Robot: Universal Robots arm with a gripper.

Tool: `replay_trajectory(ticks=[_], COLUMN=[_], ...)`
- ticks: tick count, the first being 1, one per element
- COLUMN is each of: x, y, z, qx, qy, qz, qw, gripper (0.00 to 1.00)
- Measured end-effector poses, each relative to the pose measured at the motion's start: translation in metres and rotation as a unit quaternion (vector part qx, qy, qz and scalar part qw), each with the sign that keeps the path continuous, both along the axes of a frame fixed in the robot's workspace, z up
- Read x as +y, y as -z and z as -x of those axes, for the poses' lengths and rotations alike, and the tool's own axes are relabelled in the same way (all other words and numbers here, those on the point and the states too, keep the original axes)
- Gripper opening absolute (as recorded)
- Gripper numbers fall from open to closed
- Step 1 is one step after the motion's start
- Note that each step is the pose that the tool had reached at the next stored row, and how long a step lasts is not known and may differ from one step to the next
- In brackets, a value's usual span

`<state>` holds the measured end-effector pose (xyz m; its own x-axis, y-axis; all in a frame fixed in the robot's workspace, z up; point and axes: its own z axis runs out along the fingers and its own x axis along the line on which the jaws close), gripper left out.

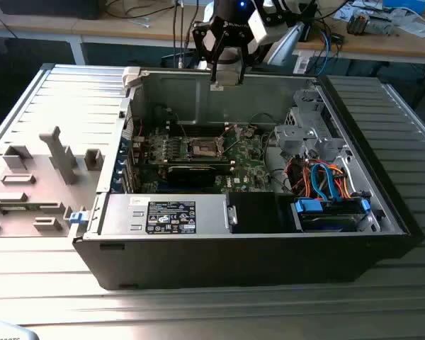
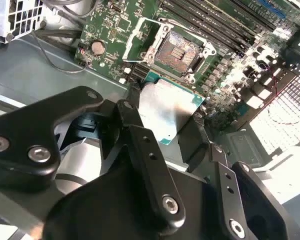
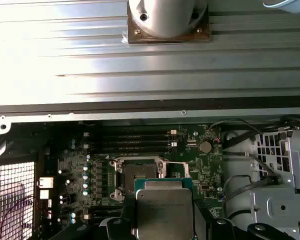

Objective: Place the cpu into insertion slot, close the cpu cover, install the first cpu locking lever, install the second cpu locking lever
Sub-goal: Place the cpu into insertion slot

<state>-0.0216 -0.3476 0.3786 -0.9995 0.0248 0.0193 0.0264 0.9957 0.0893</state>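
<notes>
Your gripper (image 2: 165, 122) is clamped on the cpu (image 2: 166, 111) by its edges, held over the motherboard (image 2: 112, 25), apart from the insertion slot (image 2: 177, 47). Slot bare; cpu cover (image 2: 136, 40) stands open.

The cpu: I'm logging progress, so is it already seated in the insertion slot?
No, in the second wrist view the cpu is clamped in the gripper, apart from the insertion slot, whose dark centre lies bare.

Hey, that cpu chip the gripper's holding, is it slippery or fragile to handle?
The cpu looks thin, flat and stiff, so probably light. Its shiny metal top seems slippery; the fingers pinching its edges could let it slip.
</notes>
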Motion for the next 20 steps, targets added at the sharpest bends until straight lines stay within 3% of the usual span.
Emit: replay_trajectory(ticks=[8,10,20], x=[-0.0019,-0.0054,-0.0062], y=[0.0039,0.0166,0.0178], z=[0.0003,0.0005,0.0005], qx=[0.0000,0.0000,0.0000], qy=[0.000,0.000,0.000], qz=[0.0000,0.0000,0.0000], qw=[1.00000,1.00000,1.00000], gripper=[0.55,0.55,0.55])
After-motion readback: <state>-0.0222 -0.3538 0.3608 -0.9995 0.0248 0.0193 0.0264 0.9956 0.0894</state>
